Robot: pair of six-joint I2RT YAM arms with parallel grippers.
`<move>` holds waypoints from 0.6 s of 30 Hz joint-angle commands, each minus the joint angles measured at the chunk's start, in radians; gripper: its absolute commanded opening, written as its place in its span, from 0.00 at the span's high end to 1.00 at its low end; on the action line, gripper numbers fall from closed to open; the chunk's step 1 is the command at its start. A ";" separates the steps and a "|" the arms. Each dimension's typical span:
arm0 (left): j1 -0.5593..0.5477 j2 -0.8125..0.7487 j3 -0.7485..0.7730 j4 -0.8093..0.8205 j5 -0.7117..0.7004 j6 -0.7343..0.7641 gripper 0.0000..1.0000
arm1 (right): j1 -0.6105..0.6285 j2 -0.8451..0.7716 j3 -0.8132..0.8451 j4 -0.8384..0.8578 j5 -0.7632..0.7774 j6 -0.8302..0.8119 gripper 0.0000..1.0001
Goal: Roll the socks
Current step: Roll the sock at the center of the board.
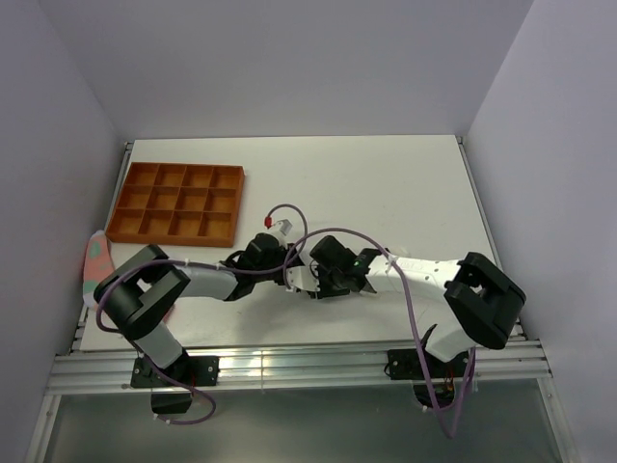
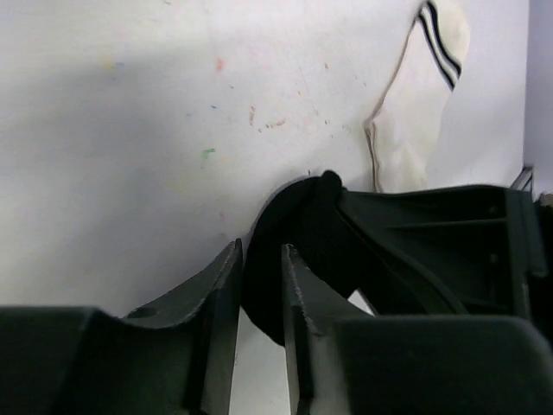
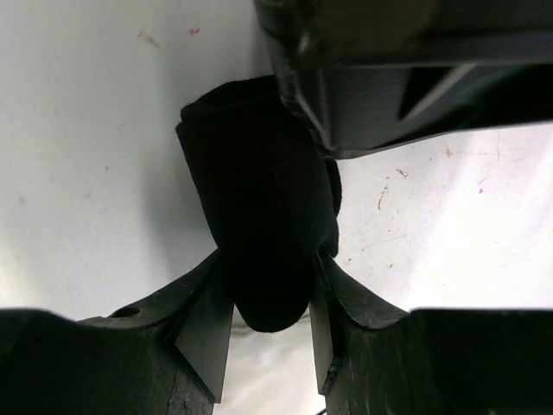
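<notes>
On my feeds both arms meet at the middle of the table [image 1: 386, 183], toward its near edge, and both are at the same thing. The right gripper [image 3: 270, 277] is clamped on the black sock [image 3: 259, 190]. Its two fingers press in from either side of a thick, folded bundle of dark fabric, and the rounded end of that bundle pokes down between them. The left gripper [image 2: 261, 259] is nearly closed, with only a narrow slot between its fingers. The same black fabric lies behind that slot, so I read it as not pinching the sock. From the left wrist view, the black fabric curves up behind the fingers and runs against the dark body of the other gripper, just beside it.

The white sock [image 2: 415, 112] lies flat on the table beyond the grippers, apart from the black one. Its two black cuff stripes are at the far end in the left wrist view. I cannot pick it out with any confidence from the overhead camera.

The tabletop is white and matte, flecked with small coloured specks in red, green and orange. An orange tray [image 1: 174, 239], divided into twelve compartments, sits at the far left. A pink fabric piece with teal patches [image 1: 96, 258] lies at the left edge. Pale grey-lavender walls [image 1: 289, 58] enclose three sides. A metal rail [image 1: 308, 367] runs along the near edge, and a purple cable [image 1: 415, 318] loops over the arms.
</notes>
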 commanded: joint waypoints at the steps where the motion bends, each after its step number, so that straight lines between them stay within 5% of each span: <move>1: 0.013 -0.097 -0.034 -0.026 -0.118 -0.086 0.70 | 0.003 0.069 -0.004 -0.071 -0.083 0.095 0.87; 7: 0.020 -0.273 -0.138 -0.085 -0.288 -0.223 0.58 | -0.001 0.127 0.036 -0.066 -0.058 0.190 0.90; 18: -0.056 -0.624 -0.359 -0.176 -0.523 -0.531 0.56 | -0.017 0.234 0.146 -0.069 -0.032 0.380 0.92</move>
